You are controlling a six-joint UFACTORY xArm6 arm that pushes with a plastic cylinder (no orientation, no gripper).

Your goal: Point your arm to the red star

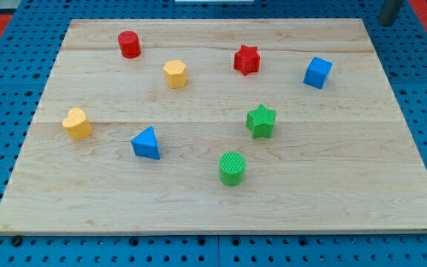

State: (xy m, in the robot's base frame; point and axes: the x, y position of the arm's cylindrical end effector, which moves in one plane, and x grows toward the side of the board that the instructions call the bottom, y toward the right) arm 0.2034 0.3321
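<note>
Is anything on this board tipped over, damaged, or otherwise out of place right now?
Nothing stands out. All eight blocks sit flat and apart on the wooden board, including the red star and the green star. None hangs over an edge. My tip is off the board at the view's top right, well away from the red star.

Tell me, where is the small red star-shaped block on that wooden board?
The red star block sits near the view's top, right of centre, between the yellow hexagonal block and the blue cube.
</note>
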